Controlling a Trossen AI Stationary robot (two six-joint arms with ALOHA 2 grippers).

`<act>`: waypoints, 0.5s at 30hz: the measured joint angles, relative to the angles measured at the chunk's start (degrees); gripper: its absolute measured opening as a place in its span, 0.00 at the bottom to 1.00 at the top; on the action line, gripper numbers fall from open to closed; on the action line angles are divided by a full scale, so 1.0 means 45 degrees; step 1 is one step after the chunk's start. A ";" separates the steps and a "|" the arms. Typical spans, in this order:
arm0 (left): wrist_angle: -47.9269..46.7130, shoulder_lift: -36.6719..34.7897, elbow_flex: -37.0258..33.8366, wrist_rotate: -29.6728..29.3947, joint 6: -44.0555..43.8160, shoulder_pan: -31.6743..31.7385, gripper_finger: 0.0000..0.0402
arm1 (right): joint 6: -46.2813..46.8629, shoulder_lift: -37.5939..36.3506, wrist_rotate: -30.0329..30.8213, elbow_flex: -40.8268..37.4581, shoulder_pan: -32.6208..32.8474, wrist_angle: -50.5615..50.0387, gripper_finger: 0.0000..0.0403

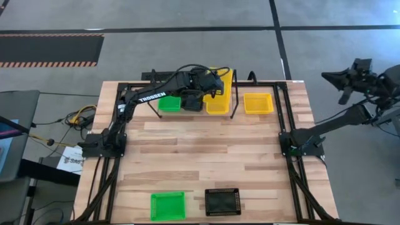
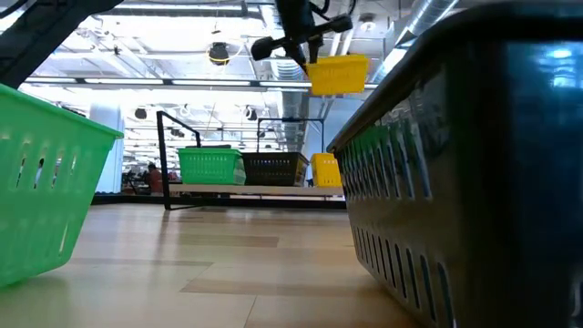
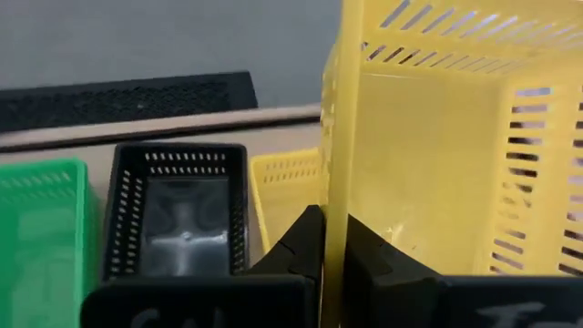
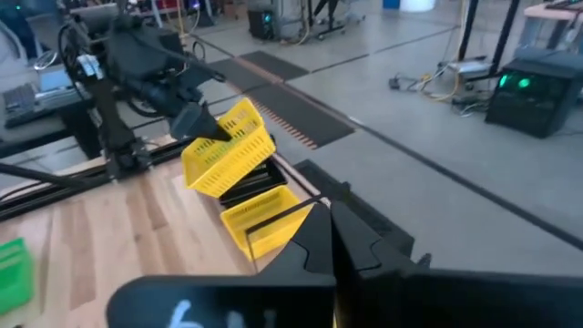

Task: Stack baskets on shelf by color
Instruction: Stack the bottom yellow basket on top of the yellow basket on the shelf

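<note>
Baskets first: from the high view, the left gripper [image 1: 215, 89] was clamped on the wall of a yellow perforated plastic basket [image 1: 220, 79], tilted, above the low wood-topped wire-legged shelf [image 1: 236, 103]. On that shelf sat a green basket [image 1: 169, 104], a black basket [image 1: 191, 103] and another yellow basket [image 1: 217, 104]. A third yellow one [image 1: 258, 103] lay just beside the shelf; a second green [image 1: 167, 205] and second black [image 1: 222, 202] sat well away from it. The right arm was parked off the table.

Low view: the held basket [image 2: 338, 74] hung well above the shelf.

Left wrist: fingers [image 3: 296, 251] pinched its wall [image 3: 334, 137].

Right wrist: that gripper [image 4: 332, 232] looked closed and empty.

My guess: mid-stacking yellows; next it needs levelling and lowering into the shelf's yellow one. Table's pale butcher-block [image 1: 206, 150], grey floor around it.
</note>
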 joint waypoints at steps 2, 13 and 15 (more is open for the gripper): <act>0.0104 0.0199 -0.0001 -0.0335 -0.0798 -0.0081 0.00 | -0.0356 -0.0279 -0.0004 0.0000 -0.0232 0.0000 0.00; 0.0044 0.1812 -0.0016 0.0460 -0.3581 -0.0170 0.00 | -0.1704 -0.1209 -0.0758 0.0005 -0.1209 0.0002 0.00; -0.0010 0.1823 -0.0021 0.0501 -0.3640 -0.0107 0.00 | -0.1917 -0.1315 -0.0980 0.0010 -0.1361 -0.0002 0.00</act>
